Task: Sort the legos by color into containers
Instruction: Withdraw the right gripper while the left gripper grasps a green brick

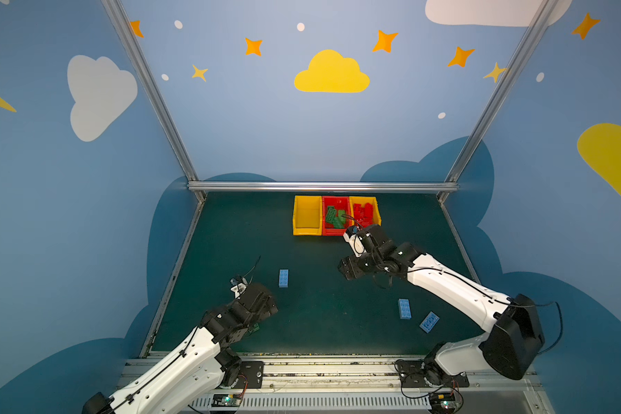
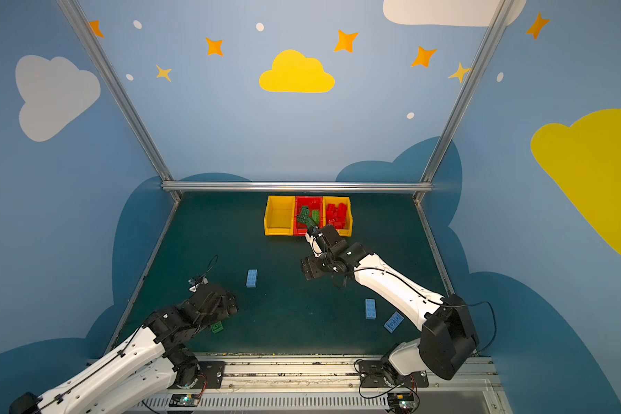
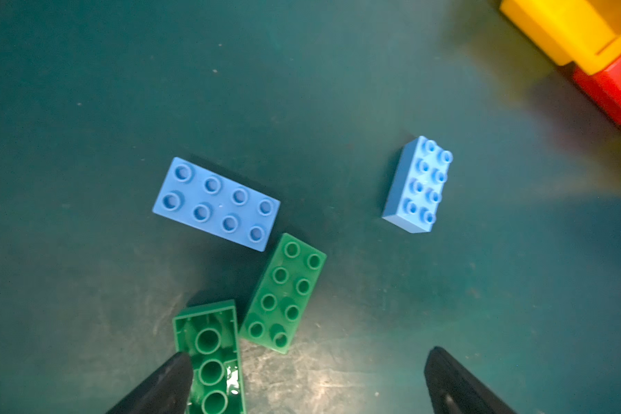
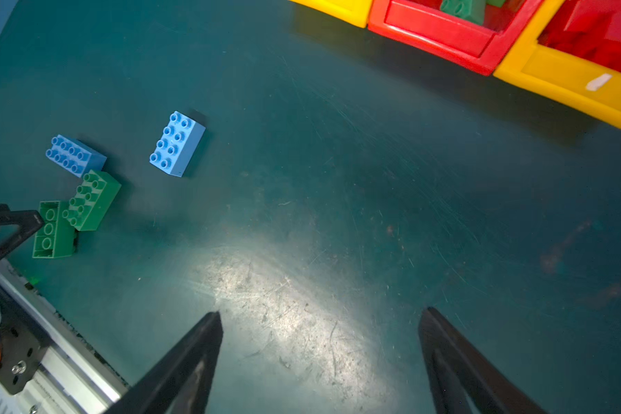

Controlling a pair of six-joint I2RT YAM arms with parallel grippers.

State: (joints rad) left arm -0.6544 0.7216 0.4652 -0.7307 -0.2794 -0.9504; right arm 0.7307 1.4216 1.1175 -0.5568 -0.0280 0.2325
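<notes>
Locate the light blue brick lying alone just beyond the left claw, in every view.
Both top views: the blue brick lies left of centre on the mat, its long side running toward the back wall.
Left wrist: right of centre, studs up.
Right wrist: upper left of centre, studs up.
Shared landmark: the red bin.

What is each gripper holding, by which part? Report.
Nothing. The left gripper and right gripper both stand open, empty; an upturned green lego lies ungripped by the left one.

Blue, green legos loose, apart from containers
</notes>
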